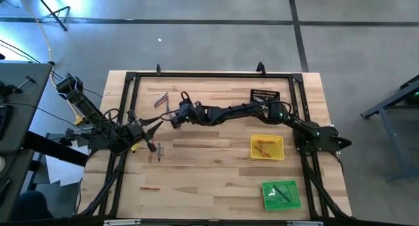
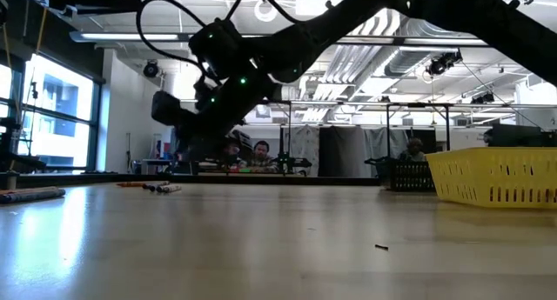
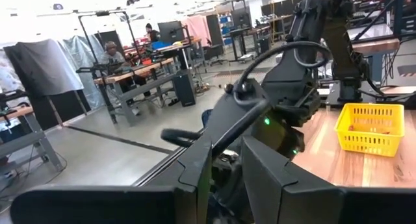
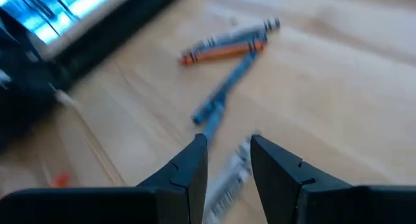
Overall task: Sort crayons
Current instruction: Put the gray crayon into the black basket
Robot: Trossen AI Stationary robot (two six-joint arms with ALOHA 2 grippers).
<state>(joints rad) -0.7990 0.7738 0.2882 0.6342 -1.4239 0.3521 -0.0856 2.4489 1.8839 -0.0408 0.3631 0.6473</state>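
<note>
I had the right gripper (image 4: 229, 160) reached across the table to the far-left area, hanging low over a loose group of crayons (image 4: 227, 43), its fingers apart with a narrow gap and nothing between them. In the right wrist view a grey crayon (image 4: 229, 178) lay on the wood directly under that gap, with two overlapping blue-looking ones (image 4: 221, 94) just beyond it and an orange one (image 4: 221, 53) and a grey one (image 4: 237, 36) lying side by side, touching, farther off. To do this pick well, I judged that the fingers should straddle the nearest crayon across its width near mid-length, come down until the tips almost meet the wood, and close only on that one stick, keeping clear of the blue ones beside it. The left gripper (image 1: 152, 129) waited at the left edge of the table, fingers slightly parted and empty, with two crayons (image 1: 158, 151) near it. Counted from the high view: three trays, being a black tray (image 1: 264, 95), a yellow tray (image 1: 267, 147) with orange-red sticks inside and a green tray (image 1: 281, 194) with dark sticks inside; how many lay in each I could not tell. Loose crayons: five by the right gripper, two by the left, and one orange-red crayon (image 1: 150, 188) alone near the front edge
</note>
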